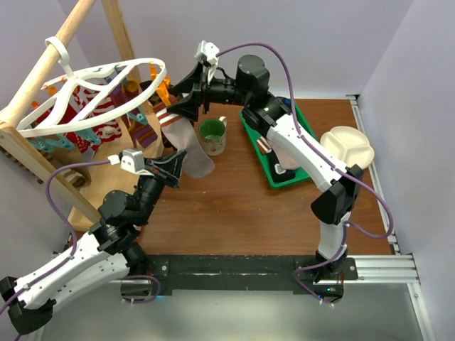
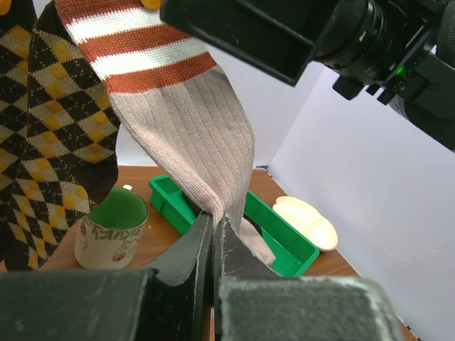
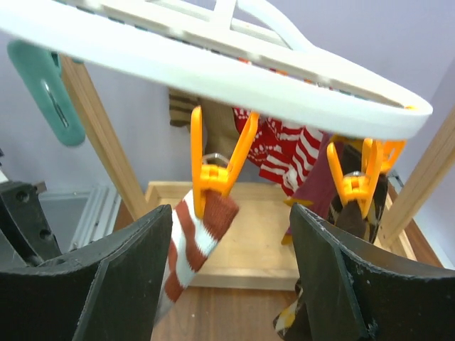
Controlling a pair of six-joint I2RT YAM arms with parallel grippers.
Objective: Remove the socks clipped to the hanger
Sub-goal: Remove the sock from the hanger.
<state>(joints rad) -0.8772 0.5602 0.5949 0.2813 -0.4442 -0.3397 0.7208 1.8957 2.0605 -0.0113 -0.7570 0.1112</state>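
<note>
hanging from an orange clip (image 3: 213,174) under the white hanger (image 3: 213,71), the red-and-white striped sock (image 2: 181,135) was pinched at its grey lower end by the closed left tool (image 2: 214,238); the right tool (image 3: 231,238) was spread wide either side of that clip, gripping nothing.

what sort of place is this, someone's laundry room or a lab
Most likely a robot lab bench, not a home: two arms bolted to a metal rail at the table edge, bare pale walls boxing it in, and a hanger of clipped socks on a wooden frame.
</note>
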